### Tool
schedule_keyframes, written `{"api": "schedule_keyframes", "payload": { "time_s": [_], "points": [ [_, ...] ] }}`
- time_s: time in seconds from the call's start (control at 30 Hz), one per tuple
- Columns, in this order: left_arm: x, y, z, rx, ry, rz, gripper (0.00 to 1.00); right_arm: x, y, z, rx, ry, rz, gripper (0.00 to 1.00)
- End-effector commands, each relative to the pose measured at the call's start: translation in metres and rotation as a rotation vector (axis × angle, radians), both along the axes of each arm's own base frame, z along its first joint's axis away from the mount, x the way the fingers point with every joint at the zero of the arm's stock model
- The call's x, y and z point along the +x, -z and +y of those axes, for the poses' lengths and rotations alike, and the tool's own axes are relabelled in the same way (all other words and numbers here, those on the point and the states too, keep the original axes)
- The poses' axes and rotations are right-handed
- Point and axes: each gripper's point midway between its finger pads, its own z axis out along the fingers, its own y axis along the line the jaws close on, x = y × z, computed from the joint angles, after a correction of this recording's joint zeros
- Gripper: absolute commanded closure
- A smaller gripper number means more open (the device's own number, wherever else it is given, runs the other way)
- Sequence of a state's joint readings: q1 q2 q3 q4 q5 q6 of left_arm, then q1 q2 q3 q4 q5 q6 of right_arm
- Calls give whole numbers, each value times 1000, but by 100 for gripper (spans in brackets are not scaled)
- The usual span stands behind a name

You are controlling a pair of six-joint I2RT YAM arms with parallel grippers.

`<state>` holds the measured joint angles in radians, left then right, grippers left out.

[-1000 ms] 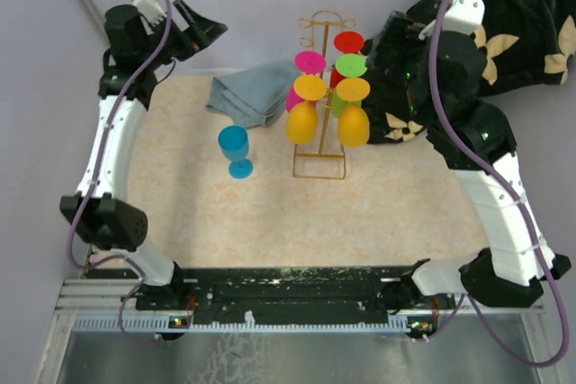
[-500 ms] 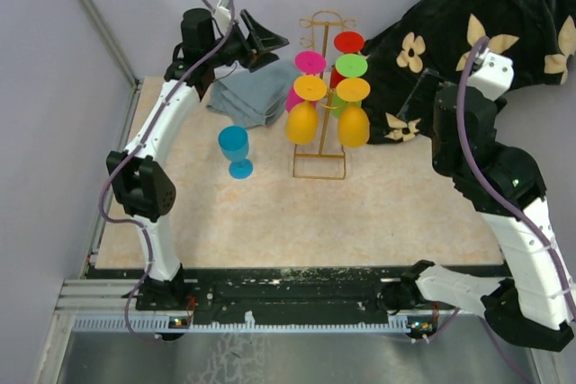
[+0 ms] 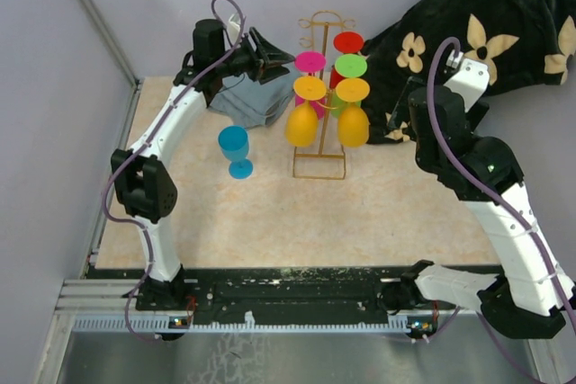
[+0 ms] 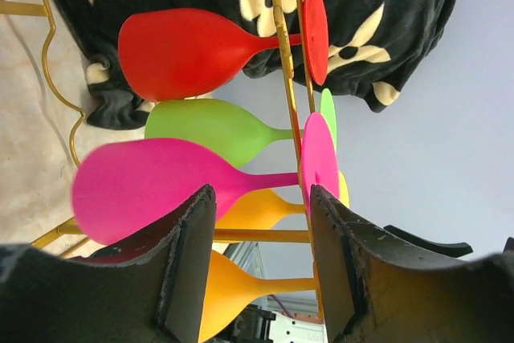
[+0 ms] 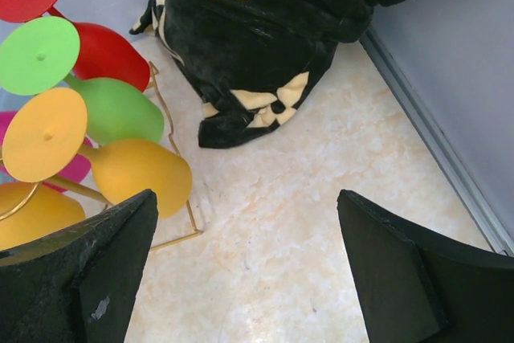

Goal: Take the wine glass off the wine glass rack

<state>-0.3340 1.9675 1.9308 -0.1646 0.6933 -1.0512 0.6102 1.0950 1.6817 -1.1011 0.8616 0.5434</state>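
Note:
The gold wine glass rack stands at the back of the table with several coloured wine glasses hanging upside down from it. My left gripper reaches in from the left at the pink wine glass. In the left wrist view the pink glass lies just beyond my left gripper, its stem level with the fingertips. The jaws are part open and pinch nothing. The rack post runs up the frame. My right gripper hangs wide open over bare table, right of the rack.
Red, green and orange glasses hang on the rack. A blue glass stands on the table to its left. A grey cloth lies behind it. A black flowered cloth fills the back right.
My left arm has swung right, up to the pink glass, and its jaws have narrowed. The right arm has moved lower, jaws still wide.

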Motion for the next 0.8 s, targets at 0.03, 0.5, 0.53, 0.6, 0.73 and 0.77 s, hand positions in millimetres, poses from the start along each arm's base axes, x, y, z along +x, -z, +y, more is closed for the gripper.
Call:
{"api": "schedule_keyframes", "payload": {
  "time_s": [0.03,0.5,0.53,0.6,0.73,0.77],
  "points": [
    [-21,-29,-4,-23,29,-42,45,2,-9,0,22,3,-35,6],
    [-29,-36,-6,-15,29,-59,49,1,-1,3,36,-13,-27,5],
    [-29,-36,-6,-15,28,-58,50,1,-1,3,36,-15,-28,5],
    [-29,-37,-5,-13,26,-60,53,1,-1,4,37,-17,-27,5],
    [-29,-39,-6,-16,27,-64,57,2,1,5,40,-21,-23,5],
    [-27,-39,-6,-15,24,-65,58,2,2,5,43,-23,-23,5]
  ]
}}
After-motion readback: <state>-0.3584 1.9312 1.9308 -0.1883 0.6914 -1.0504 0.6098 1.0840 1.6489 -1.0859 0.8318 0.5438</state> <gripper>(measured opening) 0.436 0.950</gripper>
